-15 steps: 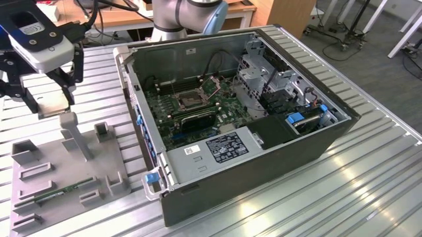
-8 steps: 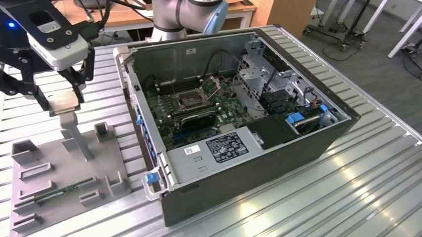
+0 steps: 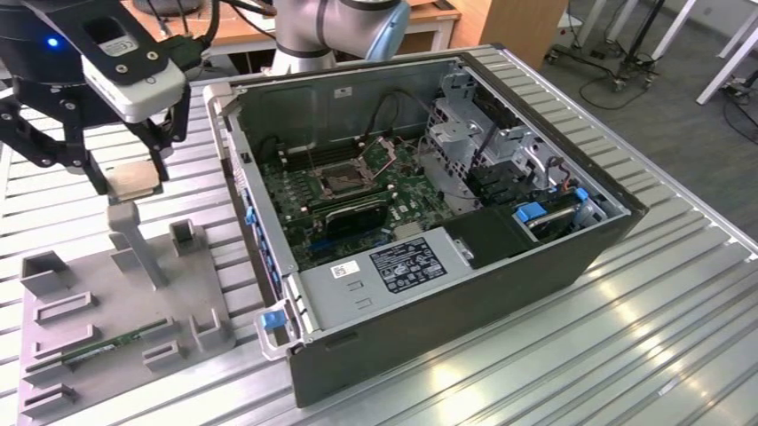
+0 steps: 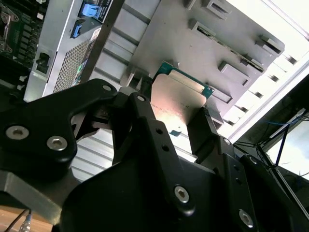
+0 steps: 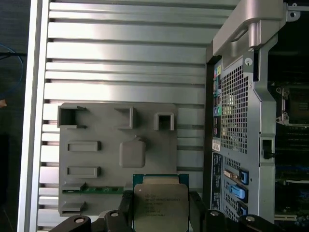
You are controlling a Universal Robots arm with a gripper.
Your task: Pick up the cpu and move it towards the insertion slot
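**Exterior view: the cpu held clear of the fixture plate, beside the open computer case**

In the exterior view, the gripper is seen at the exterior view's left, closed on the cpu, which is held flat between the two black fingers, above the grey post of the fixture plate. The chip is lifted clear of the post and is not in contact with it. The fixture plate lies on the ribbed metal worktop, and a thin green memory stick is seated in one of its holders.

The open computer case stands just beside the plate, toward the exterior view's right. Inside it the motherboard is exposed, and the insertion slot — a square silver frame around a dark centre — is seen near the board's middle, well apart from the held chip.

In the first wrist view, the cpu is shown with its silver lid facing the camera and a green edge behind it, clamped on two opposite sides by the fingers. The fixture plate and the memory stick lie below it, with the perforated rear of the case alongside.

In the second wrist view, the cpu is seen from its other face — a pale surface with a green rim — held between the gripper's dark fingers.
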